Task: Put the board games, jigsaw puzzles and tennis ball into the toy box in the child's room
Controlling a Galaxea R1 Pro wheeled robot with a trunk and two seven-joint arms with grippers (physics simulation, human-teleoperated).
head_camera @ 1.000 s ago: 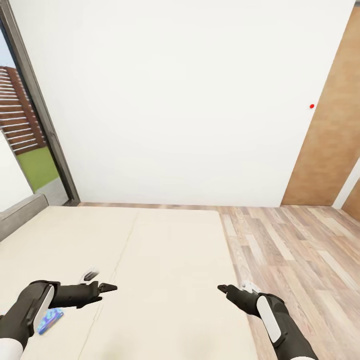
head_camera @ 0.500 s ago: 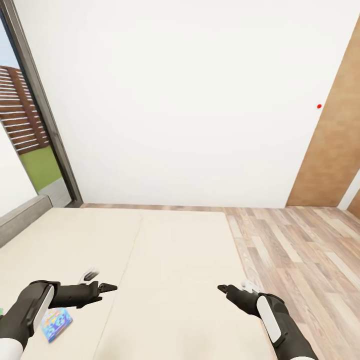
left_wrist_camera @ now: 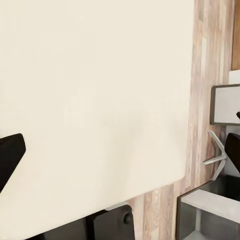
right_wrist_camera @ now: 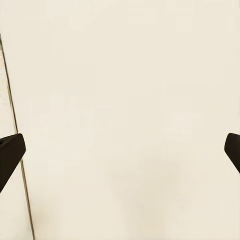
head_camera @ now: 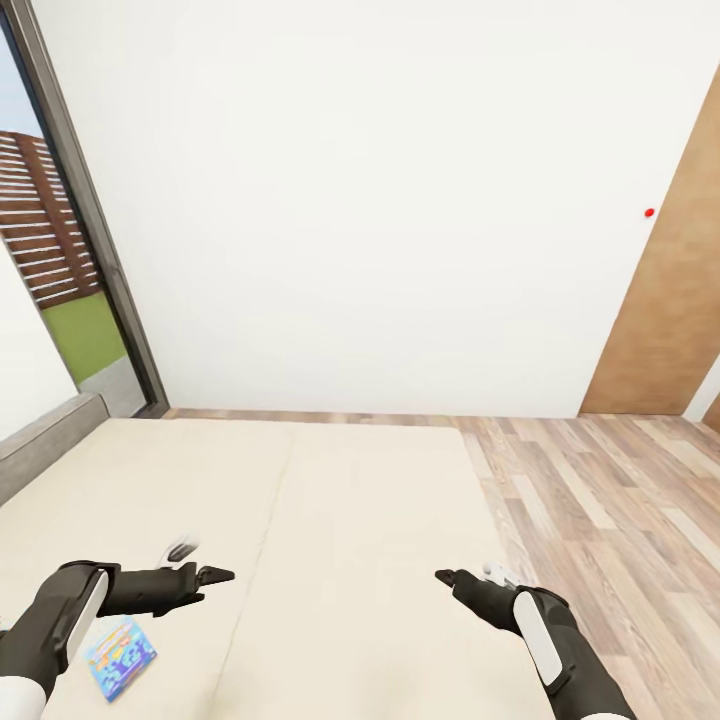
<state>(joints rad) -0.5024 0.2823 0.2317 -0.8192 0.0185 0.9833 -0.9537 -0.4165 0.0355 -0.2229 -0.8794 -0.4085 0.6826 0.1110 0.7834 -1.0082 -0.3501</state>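
Our two black grippers hang above the wide cream-coloured mattress of the bed (head_camera: pixel 340 520), both with jaws spread wide and holding nothing: in the left wrist view the dark fingertips (left_wrist_camera: pixel 10 155) sit at opposite edges of the picture with bare mattress between them, and the right wrist view shows the same wide gap between its fingertips (right_wrist_camera: pixel 9 152). From our head camera the left gripper (head_camera: pixel 215 575) points inward over the left half of the bed, and the right gripper (head_camera: pixel 445 577) faces it from near the bed's right edge, the two well apart. Just below our left forearm, a flat blue board game box with a colourful printed lid (head_camera: pixel 121 656) lies on the mattress, tilted at an angle, near the bottom left corner of the head view. A thin seam (right_wrist_camera: pixel 15 135) runs along the mattress. To the right of the bed lies light wood plank flooring (head_camera: pixel 600 500); beyond it rise a plain white wall (head_camera: pixel 380 200) bearing a small red dot (head_camera: pixel 650 213), a brown wooden door panel (head_camera: pixel 670 310), and a dark-framed glass door (head_camera: pixel 90 240) at the left.
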